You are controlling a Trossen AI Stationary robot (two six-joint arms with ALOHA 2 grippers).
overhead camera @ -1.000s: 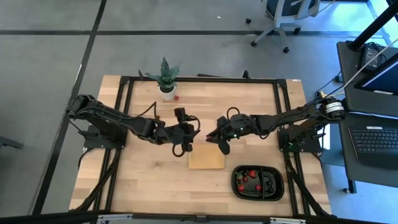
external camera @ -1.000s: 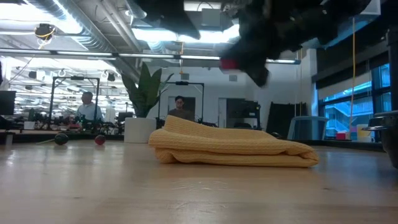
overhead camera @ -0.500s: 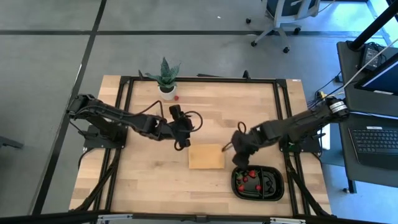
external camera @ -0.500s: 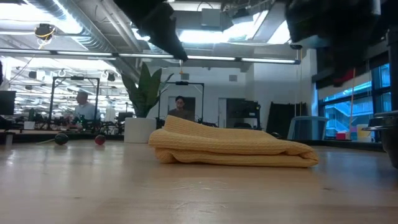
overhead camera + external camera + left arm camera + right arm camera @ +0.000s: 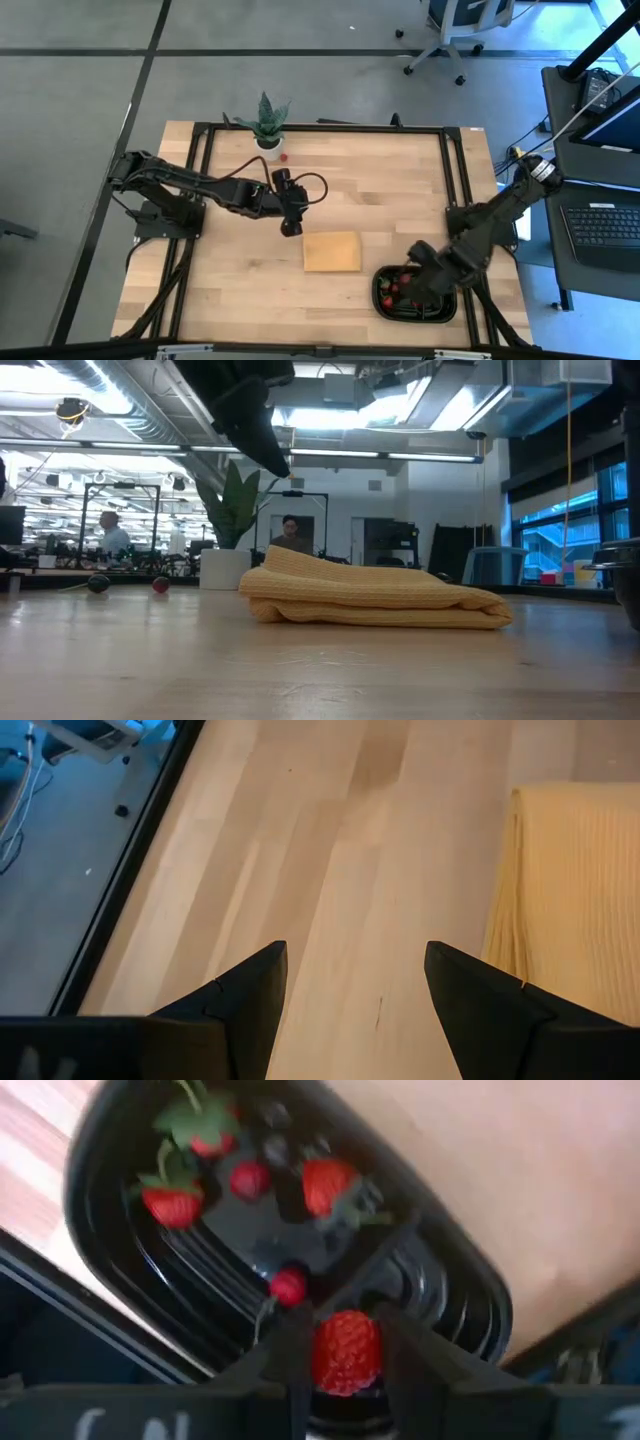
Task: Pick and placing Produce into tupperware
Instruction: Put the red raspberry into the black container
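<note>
The black two-compartment tray (image 5: 382, 300) stands at the table's near right. One compartment (image 5: 150, 1270) holds several red strawberries with green tops and a few small berries. My right gripper (image 5: 414, 283) hangs over the tray, pointing down, shut on a red raspberry-like berry (image 5: 347, 1352). My left gripper (image 5: 291, 222) stands open above bare table just left of the tan pad (image 5: 332, 251), with nothing between its fingers (image 5: 262, 982). A loose red berry (image 5: 284, 157) lies beside the plant pot. The low view shows it (image 5: 160, 585) next to a dark berry (image 5: 97, 584). My right gripper pinches the red berry by two opposite sides (image 5: 322, 1355) between its two fingers. The fingers come from above, pointing down. The berry is lifted clear, over the tray (image 5: 440, 1295) near the ridge between its compartments.
A potted spiky plant (image 5: 266, 125) stands at the far edge, left of centre. The folded tan pad (image 5: 370, 595) lies in the table's middle. A black frame (image 5: 200, 180) runs around the tabletop. People and desks show in the room beyond.
My right gripper has swung from over the pad's far edge toward the table's near right, over the tray. It has turned to point down and carries the red berry clear of the table. My left gripper has tipped downward a little beside the pad.
</note>
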